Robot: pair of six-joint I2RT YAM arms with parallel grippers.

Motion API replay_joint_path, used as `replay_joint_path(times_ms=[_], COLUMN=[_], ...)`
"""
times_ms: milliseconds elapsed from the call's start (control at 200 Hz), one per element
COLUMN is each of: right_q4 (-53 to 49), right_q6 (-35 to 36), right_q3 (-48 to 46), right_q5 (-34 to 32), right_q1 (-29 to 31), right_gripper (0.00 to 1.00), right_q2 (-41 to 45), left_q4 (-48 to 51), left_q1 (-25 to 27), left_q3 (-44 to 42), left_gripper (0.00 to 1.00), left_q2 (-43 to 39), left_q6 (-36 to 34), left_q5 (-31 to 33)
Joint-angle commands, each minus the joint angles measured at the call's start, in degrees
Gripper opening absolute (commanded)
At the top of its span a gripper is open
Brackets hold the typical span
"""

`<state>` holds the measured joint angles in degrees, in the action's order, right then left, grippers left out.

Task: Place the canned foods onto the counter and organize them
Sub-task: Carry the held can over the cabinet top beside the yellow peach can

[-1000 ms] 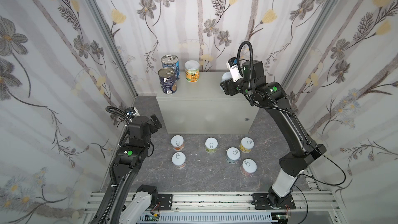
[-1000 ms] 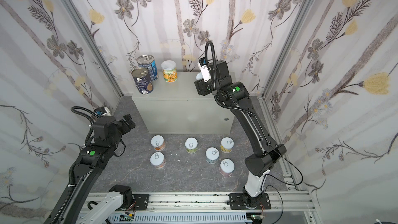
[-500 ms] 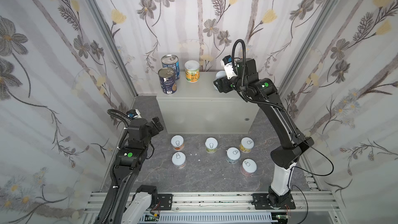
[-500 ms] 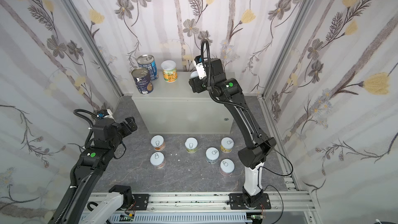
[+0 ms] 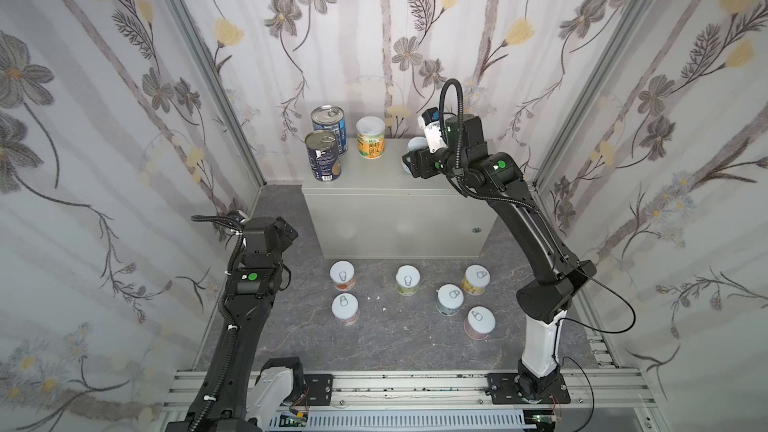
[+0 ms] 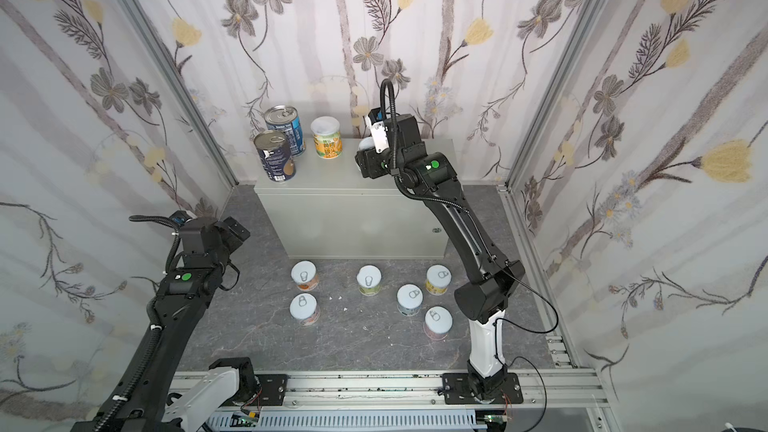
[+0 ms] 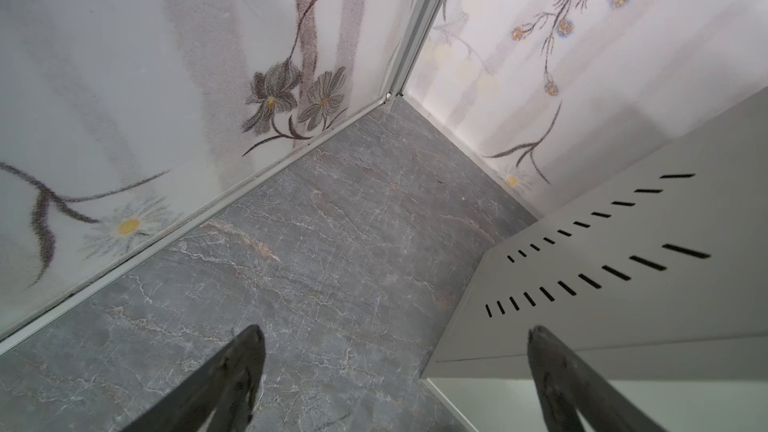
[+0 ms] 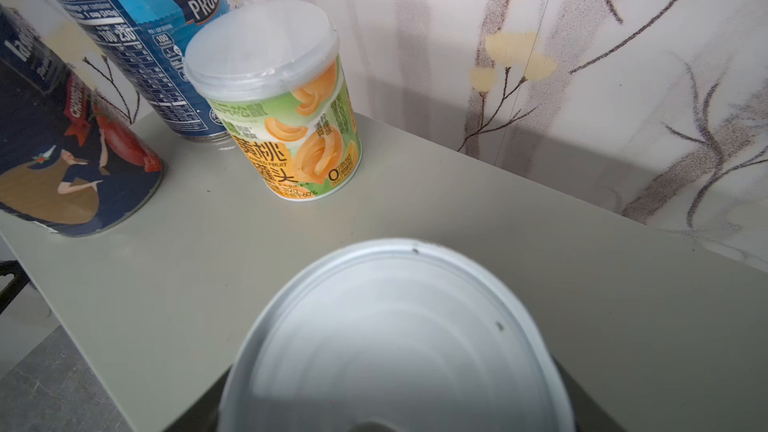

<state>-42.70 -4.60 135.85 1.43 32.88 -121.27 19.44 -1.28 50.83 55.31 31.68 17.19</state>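
Ten cans in all. Two tall dark-blue cans (image 5: pixel 323 156) (image 5: pixel 329 125) with bare metal lids stand at the 9 o'clock end of the grey surface (image 5: pixel 386 178), one just behind the other. A short peach-label can (image 5: pixel 370 138) stands upright at about 11 o'clock on the surface, just beside the rear tall can.

Six short cans stand on the dark marbled floor (image 5: pixel 374 347) at 6 o'clock from the surface: a pair at 7 o'clock (image 5: pixel 342 276) (image 5: pixel 344 308), one in the middle (image 5: pixel 407 280) and three at 5 o'clock (image 5: pixel 476 279) (image 5: pixel 450 299) (image 5: pixel 481 322). All are upright with white lids on.

The tenth, the held can (image 5: pixel 417 145), sits in the right gripper (image 5: pixel 409 161) over the middle of the surface, toward its 12 o'clock edge. Its jaws are clenched on that can. Whether the can touches the surface cannot be told.

In both top views the held can is only a pale sliver behind the wrist. The right wrist view shows its round, ringed metal end (image 8: pixel 395 347) up close, and the label print on the peach-label can (image 8: pixel 291 130) and both tall cans (image 8: pixel 62 160) (image 8: pixel 145 35).

The left gripper (image 7: pixel 395 367) hangs low over the floor at 8 o'clock from the surface, its jaws spread wide and empty. Only the left wrist view shows two rows of vent slots (image 7: pixel 602 276) on the side of the box.
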Motion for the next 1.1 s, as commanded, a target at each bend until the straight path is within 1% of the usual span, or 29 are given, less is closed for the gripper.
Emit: replay_joint_path(times_ms=[0,175,285,400,600,660,799,994,1094], right_q4=[7.4,6.2,7.8,8.9,8.7,8.3,7.6,7.8,7.4], right_q6=[-1.5,-2.1,-2.7,-2.9,-2.8,-2.8,-2.8,-2.7,-2.5], right_q3=[1.5,8.7,8.8,8.7,8.7,8.8,8.8,8.7,8.8], right_q5=[-1.1,-1.9,-3.5,-3.7,-4.5,-4.3,-5.1,-6.4,-8.0], right_q1=[0.6,1.6,2.1,2.5,2.5,2.5,2.5,2.5,2.5], right_gripper=[0.43,0.44,0.45,0.47,0.49,0.52,0.63,0.72,0.75], right_q2=[-1.2,-6.4,-7.3,-7.8,-8.4,-8.4,-8.0,-7.3,-7.1], left_q4=[-3.8,-4.0,-4.1,-3.8,-3.0,-2.9,-2.0,-2.0,-2.0], left_q1=[-0.7,-1.2,-1.2,-1.2,-1.2,-1.2,-1.2,-1.2,-1.2], left_q3=[0.5,-0.3,-0.5,-0.2,0.4,0.5,1.0,1.2,1.2], left_gripper=[1.00,1.00,1.00,1.00,1.00,1.00,1.00,1.00,1.00], left_q2=[0.3,0.3,0.2,0.5,1.3,1.2,1.3,1.3,1.3], left_q6=[1.6,1.2,1.0,0.5,0.3,0.1,-0.5,-0.7,-0.8], left_q5=[-0.8,-2.4,-4.0,-5.6,-7.1,-7.3,-7.7,-7.7,-7.6])
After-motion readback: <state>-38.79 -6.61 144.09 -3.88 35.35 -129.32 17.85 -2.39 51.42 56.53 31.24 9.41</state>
